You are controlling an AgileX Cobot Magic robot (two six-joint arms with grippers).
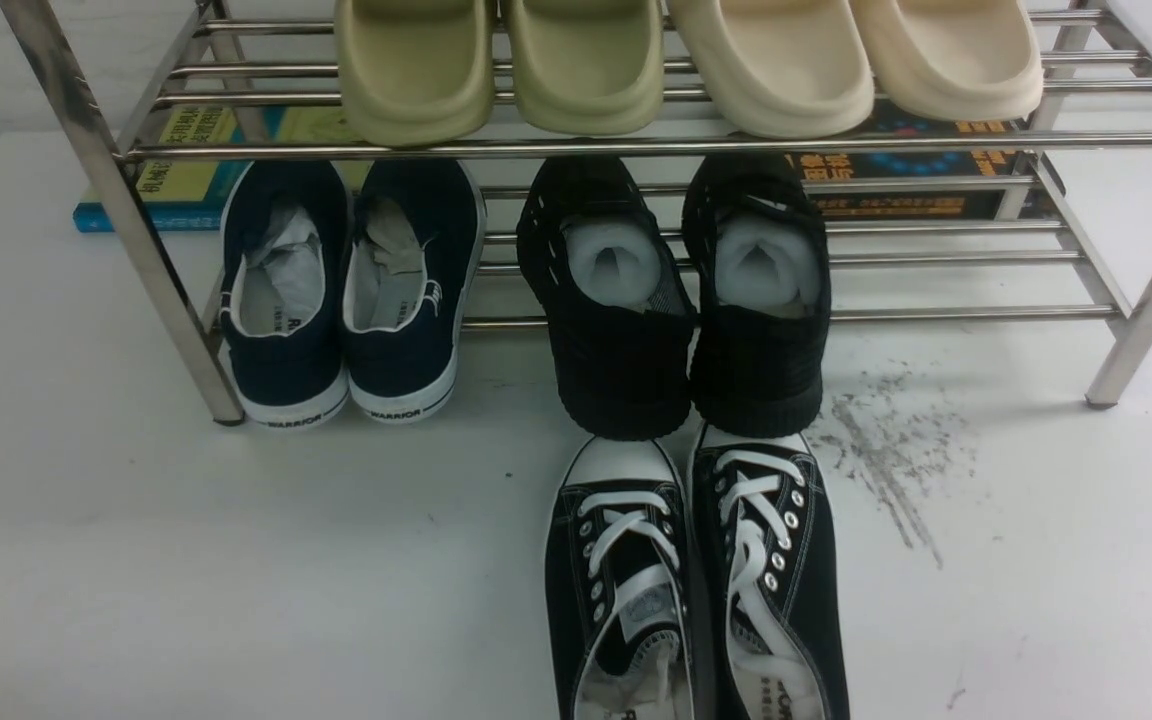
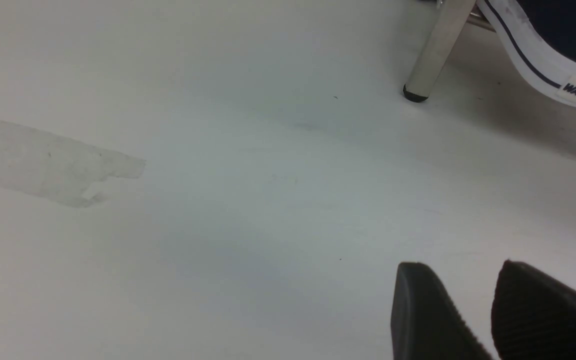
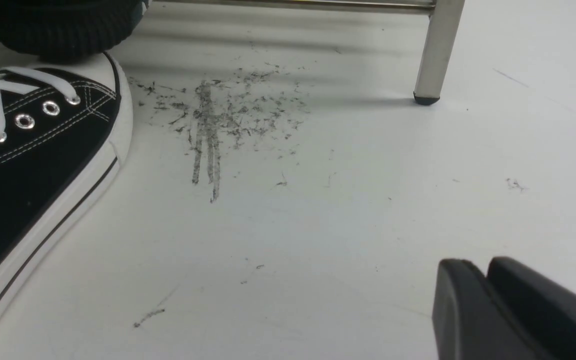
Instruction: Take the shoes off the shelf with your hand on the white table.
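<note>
- Nearest the camera in our front view: the shoes (image 1: 698,580), one pair, two black canvas sneakers with white laces, side by side on the white table (image 1: 186,560) at about 6 o'clock, off the shelf (image 1: 636,145). Their white toe caps point toward 12 o'clock and sit just under, possibly touching, the soles of the black perforated shoes (image 1: 681,300).
- Count on the lower tier: two navy shoes (image 1: 351,290) marked WARRIOR at 10 o'clock, two black perforated shoes at 12 o'clock, heels overhanging the front bar.
- Count on the upper tier: two olive slippers (image 1: 501,65) and two cream slippers (image 1: 856,60).
- Books: we see one yellow-and-blue book (image 1: 181,165) behind the shelf's left end and one dark book (image 1: 926,170) behind its right end.
- Our left gripper (image 2: 488,310): two black ribbed fingers (image 2: 418,315) with a narrow gap between them, holding nothing, hovering over bare table near a shelf leg and a navy heel.
- Our right gripper (image 3: 483,305): fingers (image 3: 458,310) close together with a narrow gap, holding nothing, well apart from the right sneaker.
- Neither gripper is visible in the front view.
- Open room: bare table at 8 o'clock, left of the sneakers; at 3 o'clock, a patch of scuff streaks (image 1: 891,455) lies between the sneakers and the right front leg.
</note>
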